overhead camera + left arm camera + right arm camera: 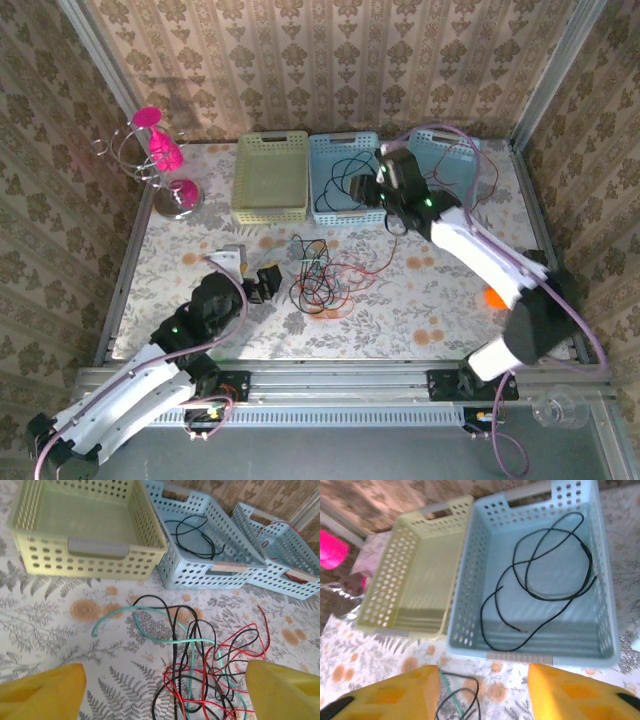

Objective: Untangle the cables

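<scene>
Left gripper (pixel 165 685) hung just near the tangle, jaws released, empty | red, black and teal cables (pixel 318 280) lay knotted mid-table | right gripper (pixel 484 680) parted, empty, over blue basket (pixel 470 580) holding two black cables (pixel 545 575) | step: sorting strands, seemingly | next: pinch one loose strand.

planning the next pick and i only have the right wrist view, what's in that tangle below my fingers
observer: the tangle is several red and black cables plus one teal cable, all looped over each other.
operator: any baskets past the two i see
observer: yes, a third basket, light blue, at the right end of the row, with a red cable in it.
operator: and the other arm
observer: the left pincer is open, just left of the tangle and facing it.
</scene>
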Controlling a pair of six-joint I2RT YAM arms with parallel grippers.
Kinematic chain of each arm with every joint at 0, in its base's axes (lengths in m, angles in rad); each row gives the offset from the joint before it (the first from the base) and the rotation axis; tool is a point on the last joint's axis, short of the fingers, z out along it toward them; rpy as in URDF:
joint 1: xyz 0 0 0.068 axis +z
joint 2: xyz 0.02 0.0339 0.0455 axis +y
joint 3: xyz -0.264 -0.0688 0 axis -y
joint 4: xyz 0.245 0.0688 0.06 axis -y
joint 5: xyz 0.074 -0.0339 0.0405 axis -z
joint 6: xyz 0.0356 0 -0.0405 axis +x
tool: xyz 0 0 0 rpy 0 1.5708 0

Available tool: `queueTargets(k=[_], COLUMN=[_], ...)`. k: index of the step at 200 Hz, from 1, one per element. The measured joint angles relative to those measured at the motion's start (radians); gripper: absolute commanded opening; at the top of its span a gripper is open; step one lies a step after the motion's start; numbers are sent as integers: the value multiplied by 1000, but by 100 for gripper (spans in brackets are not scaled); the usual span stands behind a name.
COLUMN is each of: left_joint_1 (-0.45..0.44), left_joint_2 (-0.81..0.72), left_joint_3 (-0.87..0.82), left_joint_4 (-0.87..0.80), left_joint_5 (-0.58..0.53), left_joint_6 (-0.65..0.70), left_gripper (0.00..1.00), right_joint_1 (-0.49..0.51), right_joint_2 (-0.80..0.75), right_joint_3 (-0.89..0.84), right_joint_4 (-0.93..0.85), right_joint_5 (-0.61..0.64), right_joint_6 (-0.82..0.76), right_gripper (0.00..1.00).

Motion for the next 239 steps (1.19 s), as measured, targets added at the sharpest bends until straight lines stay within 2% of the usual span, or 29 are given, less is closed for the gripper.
queueTargets(k=[26, 48, 73, 99, 136, 166, 239], left_joint_1=[0, 0, 0, 0, 0, 0, 0], left_joint_2=[-3, -21, -28, -21, 21, 21, -34], left_joint_3=[-57, -105, -128, -131, -130, -129, -127], left_joint_4=[-11, -56, -105, -117, -129, -174, -225], left_joint_5=[-16, -32, -36, -33, 0, 38, 73], left_joint_6=[-89, -180, -257, -314, -361, -377, -388], left_gripper=[80, 79, 79, 78, 77, 77, 77], right_joint_1=[146, 275, 347, 354, 354, 354, 352], right_joint_2=[-160, -170, -168, -137, 3, 81, 107], right_joint_3=[-211, -346, -436, -430, -324, -255, -241], right_joint_4=[40, 32, 10, 34, 76, 81, 72], right_joint_5=[44, 47, 43, 12, -40, -28, 5], right_joint_6=[-26, -33, -65, -93, -116, -138, -174], right_gripper=[41, 41, 46, 50, 51, 51, 54])
